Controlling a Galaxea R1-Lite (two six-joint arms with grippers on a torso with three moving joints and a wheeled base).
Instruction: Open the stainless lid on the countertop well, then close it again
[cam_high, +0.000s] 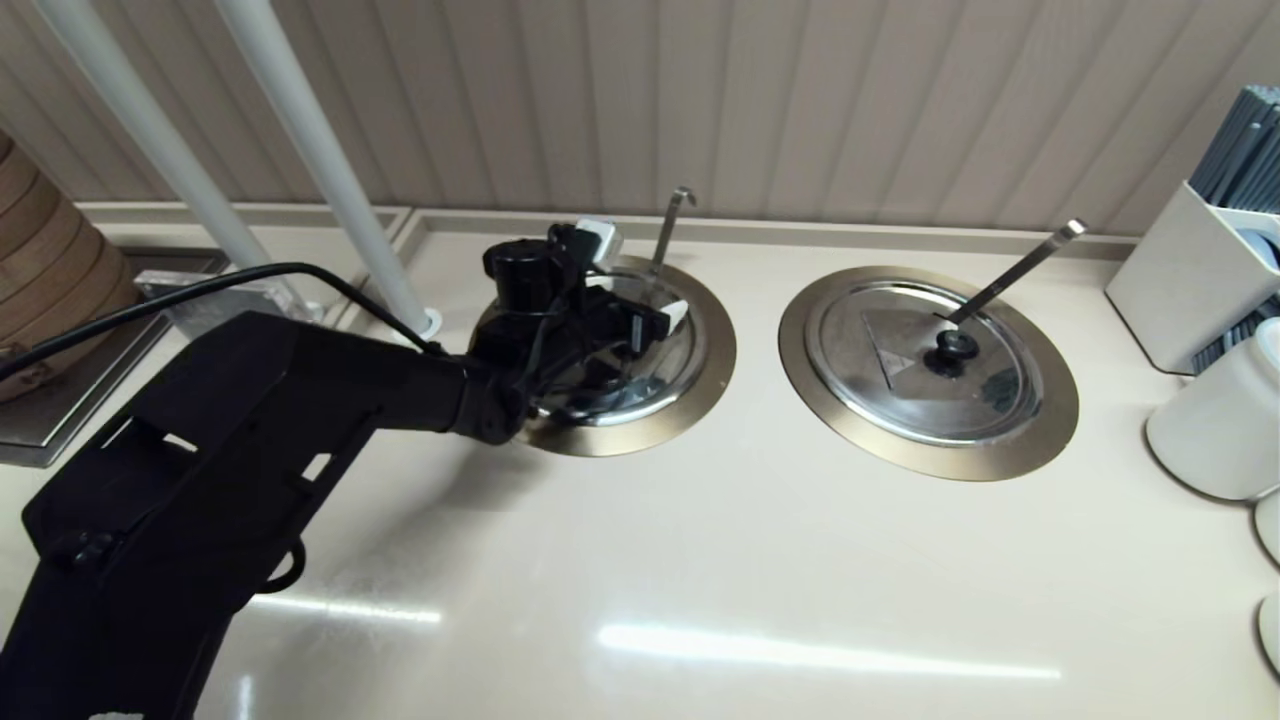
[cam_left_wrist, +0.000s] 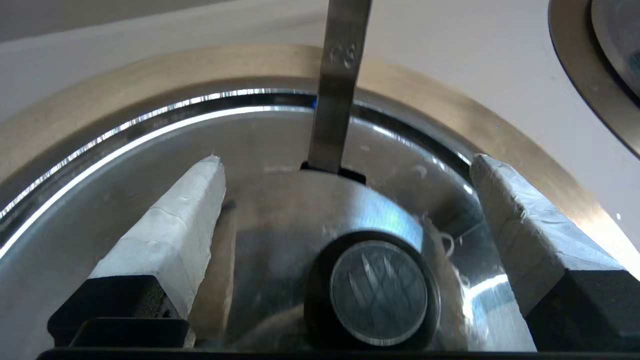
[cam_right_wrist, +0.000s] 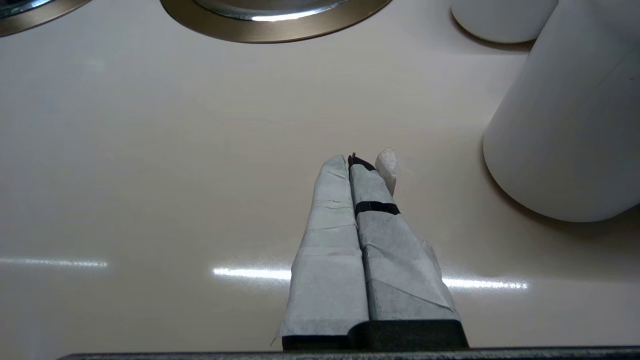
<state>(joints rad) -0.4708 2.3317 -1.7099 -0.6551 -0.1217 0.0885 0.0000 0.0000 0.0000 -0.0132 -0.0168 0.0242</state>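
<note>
The stainless lid (cam_high: 662, 372) lies in the left countertop well, inside its bronze-coloured ring (cam_high: 716, 360). The ladle handle (cam_high: 668, 232) with the hooked tip rises through the slot at the far rim. My left gripper (cam_high: 640, 275) hovers over the lid, open. In the left wrist view the lid (cam_left_wrist: 280, 210) fills the frame, and its black knob (cam_left_wrist: 378, 292) sits between the taped fingers (cam_left_wrist: 175, 235), touching neither. The handle (cam_left_wrist: 337, 90) stands just beyond the fingertips. My right gripper (cam_right_wrist: 357, 160) is shut over bare countertop, out of the head view.
A twin well (cam_high: 1040, 440) to the right carries its own lid (cam_high: 900, 360) and a flat-ended ladle. White containers (cam_high: 1215, 430) and a utensil holder (cam_high: 1190, 280) stand at the right edge. Two white poles (cam_high: 330, 170) rise behind my left arm, and a bamboo steamer (cam_high: 50, 270) stands far left.
</note>
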